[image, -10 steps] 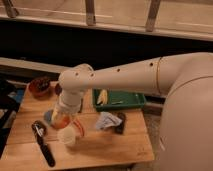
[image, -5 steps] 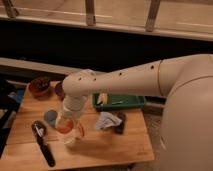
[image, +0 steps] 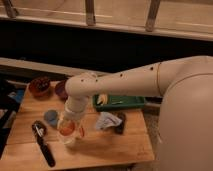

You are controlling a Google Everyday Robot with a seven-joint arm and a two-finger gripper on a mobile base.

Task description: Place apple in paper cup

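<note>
The apple (image: 65, 129), orange with a red blush, sits between the opening fingers of my gripper (image: 70, 129) at the left middle of the wooden table (image: 115, 145). The gripper hangs straight down from the white arm and is opening to let go of the apple. The cream-white paper cup (image: 70, 140) stands directly under it. The apple is at the cup's rim, and the gripper hides most of the cup's mouth. I cannot tell whether the apple touches the cup.
A small blue cup (image: 50, 117) stands just left of the gripper. A black-handled tool (image: 43, 143) lies at the front left. A purple bowl (image: 61, 90) and a brown bowl (image: 39, 86) stand at the back left. A green tray (image: 122, 102) and a crumpled wrapper (image: 107, 120) lie to the right.
The gripper has moved down and slightly right with the apple, from above the cup to the cup's rim. The cup and other objects have not moved.
</note>
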